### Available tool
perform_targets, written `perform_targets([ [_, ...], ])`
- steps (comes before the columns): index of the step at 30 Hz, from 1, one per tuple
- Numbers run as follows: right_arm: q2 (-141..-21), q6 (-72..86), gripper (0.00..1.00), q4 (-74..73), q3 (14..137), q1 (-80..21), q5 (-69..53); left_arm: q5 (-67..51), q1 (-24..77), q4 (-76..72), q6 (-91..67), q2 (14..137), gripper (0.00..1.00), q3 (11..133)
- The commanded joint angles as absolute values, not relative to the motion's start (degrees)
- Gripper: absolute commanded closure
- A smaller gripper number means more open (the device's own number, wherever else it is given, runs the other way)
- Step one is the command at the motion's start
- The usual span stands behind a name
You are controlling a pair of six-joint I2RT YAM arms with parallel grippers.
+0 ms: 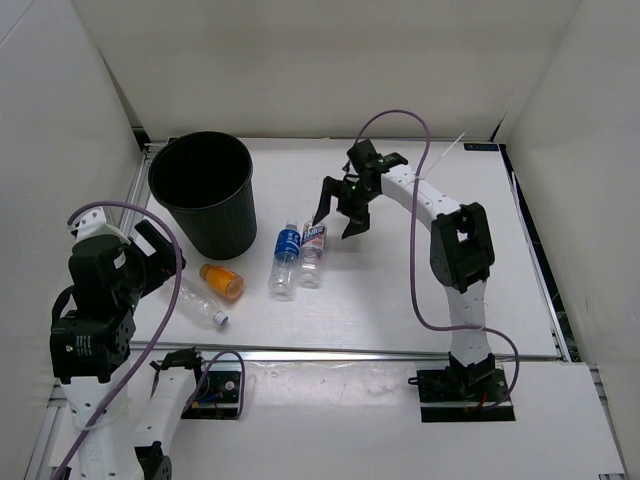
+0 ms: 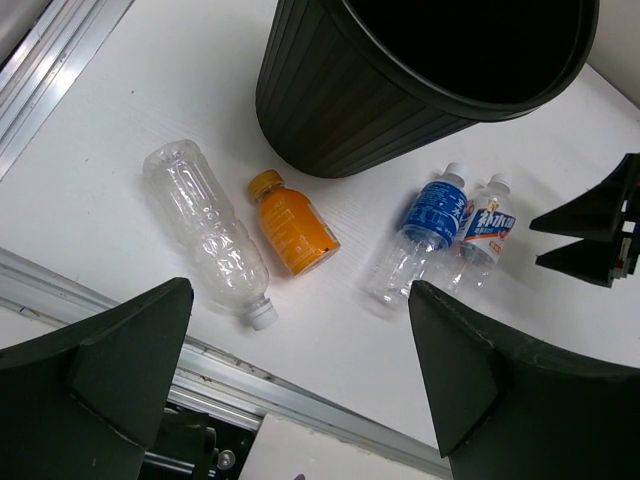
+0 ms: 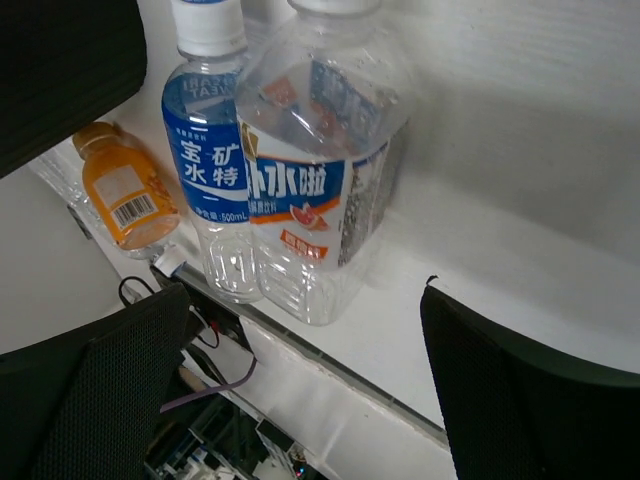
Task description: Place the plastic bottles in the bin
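Note:
The black bin (image 1: 200, 190) stands upright at the back left. Four bottles lie on the table in front of it: blue-label (image 1: 287, 258), white-label (image 1: 313, 250), short orange (image 1: 222, 282) and clear unlabelled with white cap (image 1: 200, 305). My right gripper (image 1: 340, 212) is open and empty, hovering just behind and right of the white-label bottle (image 3: 315, 170), beside the blue-label bottle (image 3: 212, 180). My left gripper (image 1: 158, 252) is open and empty above the near left, looking down on the clear bottle (image 2: 210, 235), orange bottle (image 2: 292, 226) and bin (image 2: 400, 90).
White walls close in the table on the left, back and right. A metal rail (image 1: 380, 352) runs along the near edge, another along the left (image 1: 135, 190). A purple cable (image 1: 415, 190) loops over the right arm.

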State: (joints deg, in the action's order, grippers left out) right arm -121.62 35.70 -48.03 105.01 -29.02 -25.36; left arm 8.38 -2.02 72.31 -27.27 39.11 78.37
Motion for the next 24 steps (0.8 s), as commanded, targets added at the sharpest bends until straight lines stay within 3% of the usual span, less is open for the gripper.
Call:
perform_targets([
  [1, -124.36, 34.63, 0.0, -45.71, 107.58, -29.36, -29.44, 8.17, -1.76, 73.3, -27.95, 39.29, 0.0, 78.31],
  [24, -136.4, 37.0, 0.01, -42.89, 106.62, -31.2, -32.78, 11.6, -1.76, 76.11, -30.15, 41.13, 0.0, 80.33],
])
